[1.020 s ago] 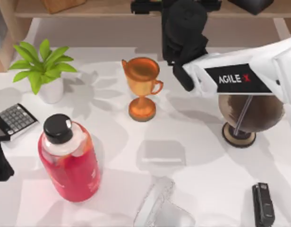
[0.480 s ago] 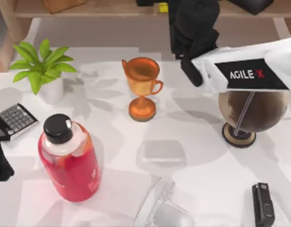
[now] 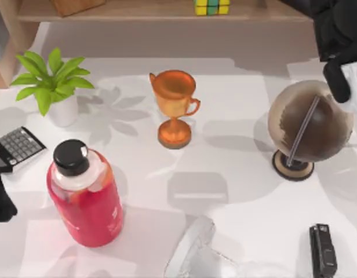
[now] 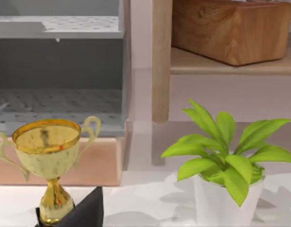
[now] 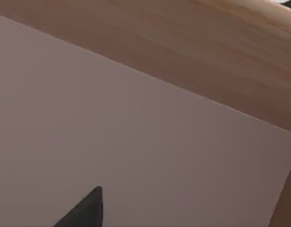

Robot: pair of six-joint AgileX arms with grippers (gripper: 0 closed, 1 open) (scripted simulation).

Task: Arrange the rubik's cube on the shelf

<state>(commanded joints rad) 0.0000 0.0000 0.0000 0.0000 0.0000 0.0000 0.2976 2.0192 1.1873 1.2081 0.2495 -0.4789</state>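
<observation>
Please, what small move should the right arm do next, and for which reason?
Probably pull the right arm further back toward its rest place. The rubik's cube already sits on the shelf, free of any hand, and the right arm is at the top view's upper right, above the globe.

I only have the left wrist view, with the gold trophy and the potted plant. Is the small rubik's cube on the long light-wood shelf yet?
Observer: Yes. In the top view the small yellow-and-green rubik's cube rests on the long light-wood shelf, with nothing gripping it.
Operator: Where is the right gripper?
Observer: The right gripper is near the shelf's right end, above the brown globe on its round stand, apart from the cube.
Operator: And my own left arm?
Observer: The left arm sits at the white table's left edge, beside the dark keypad calculator.
</observation>
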